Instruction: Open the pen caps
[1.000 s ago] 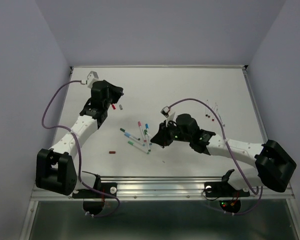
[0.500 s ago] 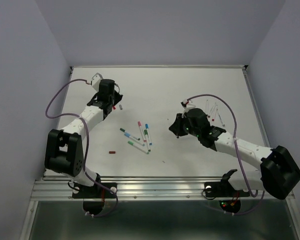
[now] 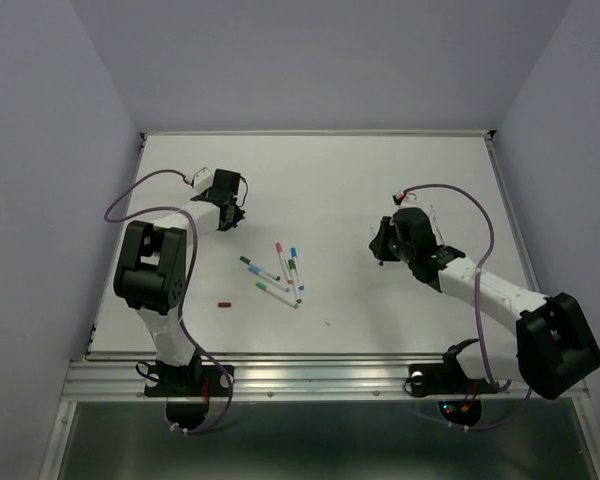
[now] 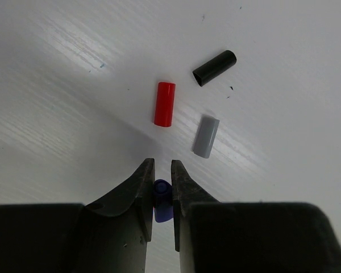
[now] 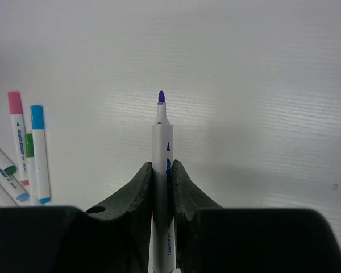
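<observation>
Pinching small blue-purple cylindrical plastic cap in left gripper just short of loose red cap, grey cap and black cap on white table, clamping uncapped purple-tipped white pen in right gripper: lower before letting go, lest rolling.

Loose caps before left tool

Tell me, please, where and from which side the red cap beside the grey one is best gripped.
Probably across its middle, on the two long sides, coming straight down from above: the red cap lies flat on the table, with a gap to the grey cap for one pincer finger.
</observation>
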Robot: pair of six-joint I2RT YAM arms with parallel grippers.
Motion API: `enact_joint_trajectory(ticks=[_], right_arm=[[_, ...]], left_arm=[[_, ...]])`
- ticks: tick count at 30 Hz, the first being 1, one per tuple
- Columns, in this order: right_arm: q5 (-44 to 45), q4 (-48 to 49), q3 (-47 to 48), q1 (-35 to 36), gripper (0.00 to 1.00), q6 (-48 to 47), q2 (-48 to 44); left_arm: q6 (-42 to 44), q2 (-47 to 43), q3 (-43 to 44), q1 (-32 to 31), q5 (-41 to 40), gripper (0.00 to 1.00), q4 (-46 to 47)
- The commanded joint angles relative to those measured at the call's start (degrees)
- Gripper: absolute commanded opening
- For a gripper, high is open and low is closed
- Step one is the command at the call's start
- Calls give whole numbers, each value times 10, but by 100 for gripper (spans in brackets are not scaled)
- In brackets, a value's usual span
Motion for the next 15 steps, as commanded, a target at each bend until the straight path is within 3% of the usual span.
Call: enact_joint_trajectory(ticks=[1,5,10,15], right_arm=[[16,4,-4,-24,1,-8,5],[17,4,-6,-34,2,-9,9],[23,1,-6,-51,3,-10,6],[51,-15,10,-69,5,-20,5]], left_arm=[[12,15,29,11,-19,13,-6],[15,20,33,15,-20,32,-1],[23,17,37,18,-10,37,-1],[39,-12,31,19,7,65,-3]])
